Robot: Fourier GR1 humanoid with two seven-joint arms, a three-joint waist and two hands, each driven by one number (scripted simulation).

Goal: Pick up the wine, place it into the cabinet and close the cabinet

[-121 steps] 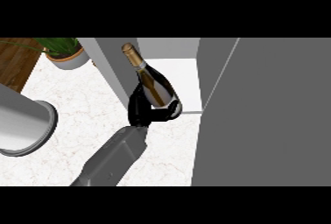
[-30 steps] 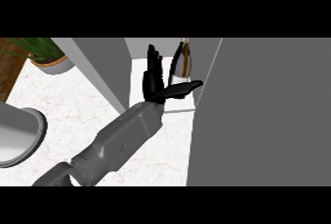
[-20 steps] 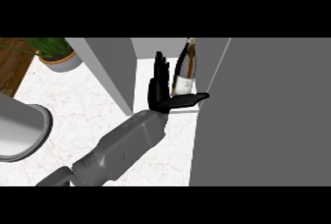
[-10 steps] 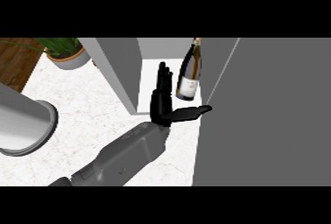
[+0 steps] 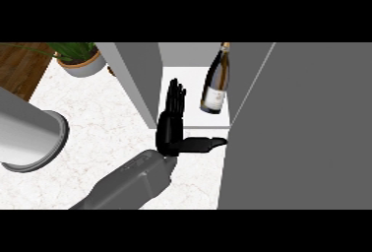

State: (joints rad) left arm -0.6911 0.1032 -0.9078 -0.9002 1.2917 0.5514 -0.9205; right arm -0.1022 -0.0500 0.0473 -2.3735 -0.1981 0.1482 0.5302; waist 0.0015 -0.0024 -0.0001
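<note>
The wine bottle [image 5: 214, 83], dark with a white label, stands upright on the white shelf inside the grey cabinet [image 5: 141, 74]. My left hand [image 5: 170, 130] is just in front of the cabinet's opening, below and left of the bottle and apart from it. It is open, with fingers straight up and the thumb stretched right toward the cabinet door [image 5: 305, 123]. That door stands open as a large grey panel on the right. My right hand does not show.
A potted plant [image 5: 81, 61] stands at the back left on the white marble counter [image 5: 102, 128]. A big grey cylinder [image 5: 25, 135] fills the left edge. Wooden floor [image 5: 18, 69] lies beyond the counter's left edge.
My left hand carried the bottle into the cabinet, let it go and drew back toward me with its fingers straight. The bottle now stands alone on the shelf.
</note>
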